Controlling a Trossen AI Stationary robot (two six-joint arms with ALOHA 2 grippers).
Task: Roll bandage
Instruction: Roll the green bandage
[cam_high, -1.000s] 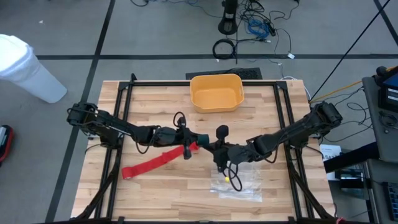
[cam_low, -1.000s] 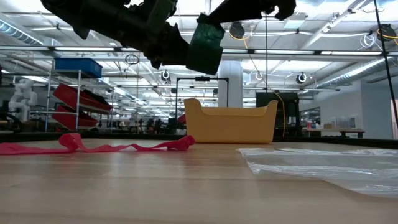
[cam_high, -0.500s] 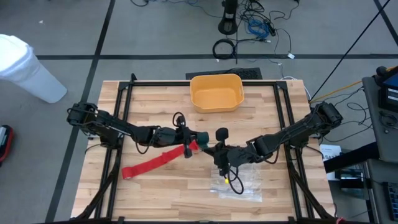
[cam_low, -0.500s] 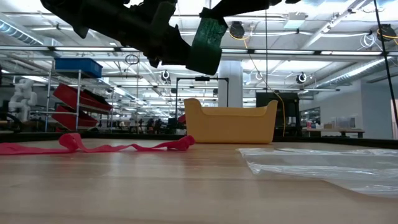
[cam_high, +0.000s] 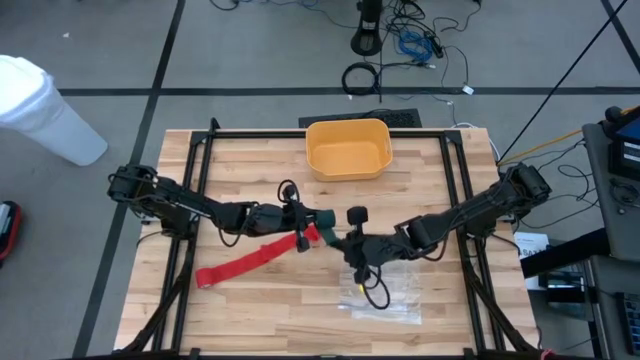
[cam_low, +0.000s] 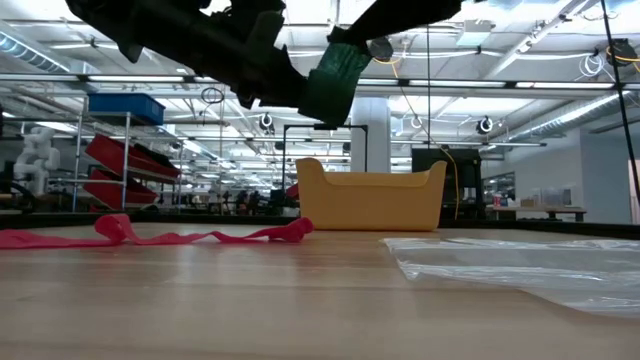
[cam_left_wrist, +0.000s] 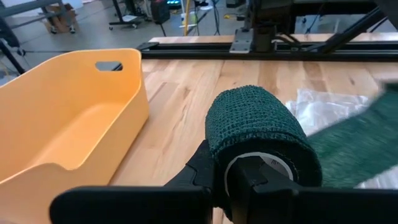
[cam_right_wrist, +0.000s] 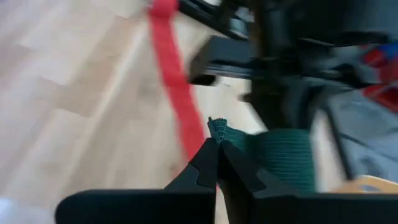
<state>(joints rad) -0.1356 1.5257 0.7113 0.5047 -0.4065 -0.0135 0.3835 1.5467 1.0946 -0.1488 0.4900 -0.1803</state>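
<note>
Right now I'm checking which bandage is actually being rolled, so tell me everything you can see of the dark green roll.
The dark green roll of woven, crepe-like bandage is wound on a pale core and held above the wooden table by the left gripper, shut on it. A loose green tail leads from it to the right gripper, pinched shut on its end. The roll hangs near the table's middle, over one end of the flat red strip.

Grey floor (cam_high: 250, 60), red shelving (cam_low: 125, 170)
</note>
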